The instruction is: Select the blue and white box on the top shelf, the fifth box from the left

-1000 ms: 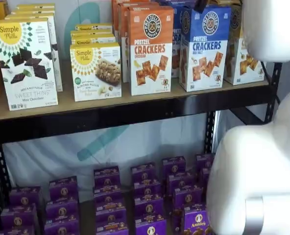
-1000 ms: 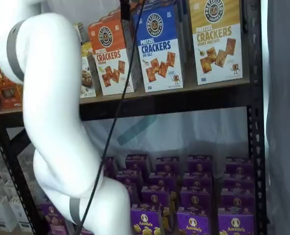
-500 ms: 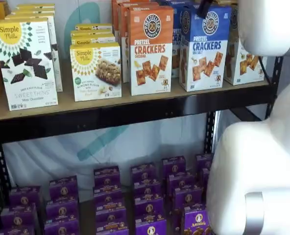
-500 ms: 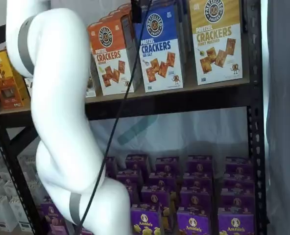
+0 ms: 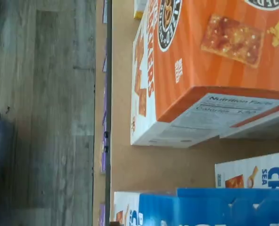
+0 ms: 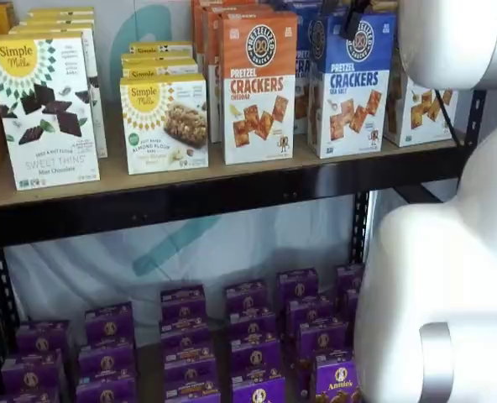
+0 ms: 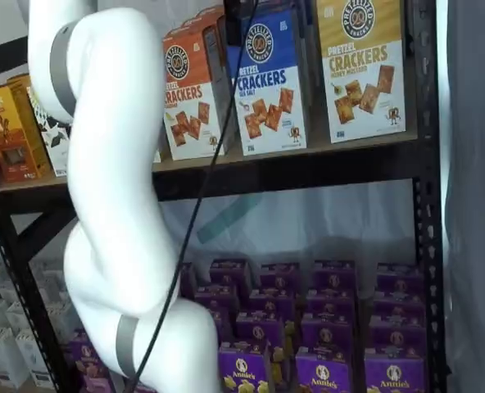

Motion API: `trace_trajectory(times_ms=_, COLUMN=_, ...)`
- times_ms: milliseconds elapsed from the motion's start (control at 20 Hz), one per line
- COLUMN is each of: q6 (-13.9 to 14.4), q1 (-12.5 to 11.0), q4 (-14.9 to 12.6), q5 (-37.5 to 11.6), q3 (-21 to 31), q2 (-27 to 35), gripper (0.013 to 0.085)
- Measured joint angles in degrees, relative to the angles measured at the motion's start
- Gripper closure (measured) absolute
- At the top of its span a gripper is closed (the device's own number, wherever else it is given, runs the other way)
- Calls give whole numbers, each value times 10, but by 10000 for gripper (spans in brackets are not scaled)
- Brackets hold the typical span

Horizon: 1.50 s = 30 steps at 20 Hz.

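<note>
The blue and white box (image 6: pixel 352 84) stands upright on the top shelf (image 6: pixel 232 191), between the orange Cheddar carton (image 6: pixel 258 84) and a yellow-topped carton (image 6: pixel 416 105). It shows in both shelf views (image 7: pixel 267 82). My gripper (image 6: pixel 342 15) shows only as black fingers at the box's top edge. In a shelf view one black finger (image 7: pixel 233 10) hangs beside the box's upper left corner. I cannot tell whether the fingers are open or shut. The wrist view shows the blue carton's top (image 5: pixel 201 209) close below the camera, with the orange carton (image 5: pixel 201 61) beside it.
Simple Mills boxes (image 6: pixel 43 105) fill the shelf's left part. Purple Annie's boxes (image 6: pixel 248 336) crowd the lower shelf. My white arm (image 7: pixel 111 205) and its black cable (image 7: pixel 193 213) stand in front of the shelves. A black upright (image 7: pixel 427 205) bounds the right side.
The arm has swung further toward the blue box. The black fingers have come down a little over its top edge. The boxes have not moved.
</note>
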Motion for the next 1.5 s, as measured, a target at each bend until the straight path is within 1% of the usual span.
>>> trace_trajectory(times_ms=250, q6=5, q1=-9, q4=26, q5=5, q3=-13, q2=4, gripper=130)
trace_trajectory(times_ms=400, q6=6, q1=-14, q4=33, q5=14, q3=-30, q2=10, gripper=130)
trace_trajectory(times_ms=500, q6=5, q1=-16, q4=32, q5=15, q3=-38, q2=12, gripper=130)
trace_trajectory(times_ms=650, q6=1, q1=-16, q4=24, q5=7, q3=-39, q2=12, gripper=130)
trace_trajectory(times_ms=850, q6=-7, q1=-13, q4=3, q5=-5, q3=-35, q2=13, gripper=130)
trace_trajectory(times_ms=1000, q6=-12, q1=-14, q4=-8, q5=5, q3=-46, q2=23, gripper=130)
trace_trajectory(times_ms=1200, q6=-16, q1=-13, q4=-24, q5=32, q3=-69, q2=40, gripper=130)
trace_trajectory(times_ms=1500, q6=-19, q1=-9, q4=-36, q5=19, q3=-49, q2=30, gripper=130)
